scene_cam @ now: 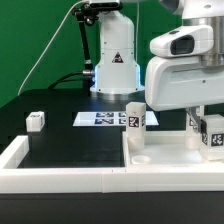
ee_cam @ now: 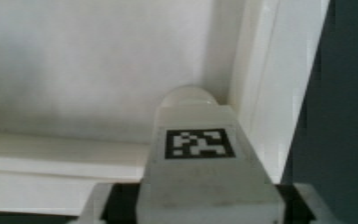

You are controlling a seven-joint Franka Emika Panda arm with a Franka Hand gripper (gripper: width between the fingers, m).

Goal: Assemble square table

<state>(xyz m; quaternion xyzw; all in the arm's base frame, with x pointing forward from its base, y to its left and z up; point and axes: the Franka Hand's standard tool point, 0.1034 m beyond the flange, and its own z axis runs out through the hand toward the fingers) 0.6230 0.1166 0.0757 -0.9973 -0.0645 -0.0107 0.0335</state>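
The white square tabletop [scene_cam: 168, 160] lies flat at the front, on the exterior view's right. My gripper [scene_cam: 208, 128] hangs over its right side, shut on a white tagged leg [scene_cam: 213, 143]. In the wrist view that leg [ee_cam: 199, 125] fills the space between the fingers, its tag facing the camera. The dark pads [ee_cam: 126, 205] press on both of its sides. Below it is the white tabletop [ee_cam: 105, 60]. A second tagged leg [scene_cam: 133, 118] stands upright at the slab's far left corner. A third leg [scene_cam: 37, 121] sits alone on the black table far to the left.
The marker board [scene_cam: 100, 119] lies on the black table behind the slab, in front of the arm's white base [scene_cam: 112, 60]. A low white border wall [scene_cam: 60, 178] runs along the front edge and up the left side.
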